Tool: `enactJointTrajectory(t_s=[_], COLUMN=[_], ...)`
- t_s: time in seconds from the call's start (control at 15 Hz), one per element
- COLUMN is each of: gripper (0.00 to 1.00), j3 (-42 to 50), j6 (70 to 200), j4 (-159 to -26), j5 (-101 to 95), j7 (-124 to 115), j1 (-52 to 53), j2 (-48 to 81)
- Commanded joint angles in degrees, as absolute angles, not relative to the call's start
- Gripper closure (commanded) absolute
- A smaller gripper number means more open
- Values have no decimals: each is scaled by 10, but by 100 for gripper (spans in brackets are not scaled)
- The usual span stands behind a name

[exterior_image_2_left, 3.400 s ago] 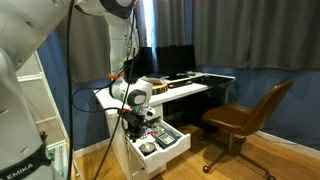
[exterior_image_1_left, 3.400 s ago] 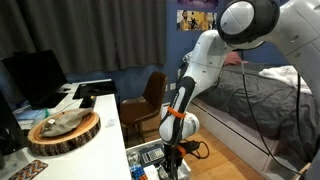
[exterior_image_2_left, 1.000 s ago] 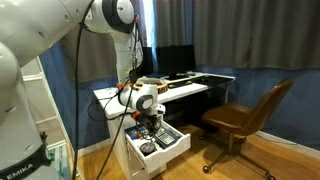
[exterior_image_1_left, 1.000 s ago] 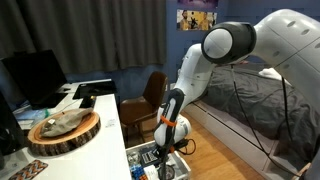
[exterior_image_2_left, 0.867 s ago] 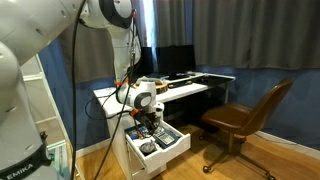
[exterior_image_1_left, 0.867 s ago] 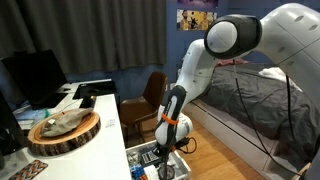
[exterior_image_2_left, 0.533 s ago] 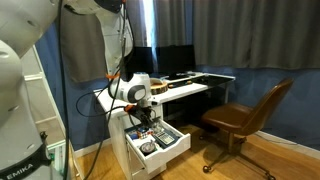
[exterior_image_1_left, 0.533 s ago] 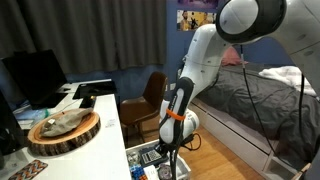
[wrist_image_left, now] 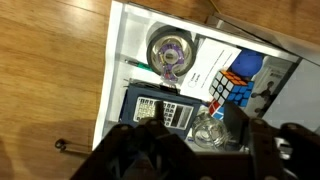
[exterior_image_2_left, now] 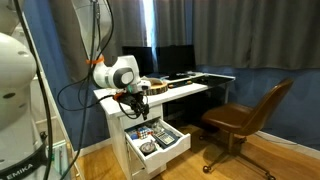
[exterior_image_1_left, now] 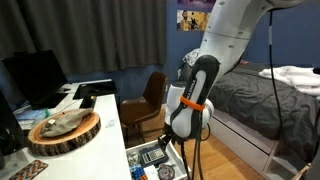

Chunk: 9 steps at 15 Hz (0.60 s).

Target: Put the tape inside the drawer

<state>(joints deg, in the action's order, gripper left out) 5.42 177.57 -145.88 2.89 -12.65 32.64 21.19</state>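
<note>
Drawer (wrist_image_left: 113, 70) open above wooden floor (wrist_image_left: 50, 60)

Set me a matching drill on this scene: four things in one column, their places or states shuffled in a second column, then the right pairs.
Things
A. drawer
B. wooden slab
C. chair
D. Rubik's cube

Places or states
1. lying inside the drawer
2. resting on top of the white desk
3. standing on the wood floor
4. pulled open, low under the desk

Pairs: A-4, B-2, C-3, D-1
</note>
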Motion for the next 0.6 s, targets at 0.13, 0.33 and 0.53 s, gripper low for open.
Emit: enactJointTrajectory(t_s=[0.13, 0.33, 0.53], gripper=[0, 0, 0], j3=[198, 180, 177], j6=[1761, 1772, 1769], j4=[-1504, -1486, -1487], j5=[-32, -25, -28], j7=[-172, -144, -131], j1=[466, 453, 454], j2=[108, 122, 107])
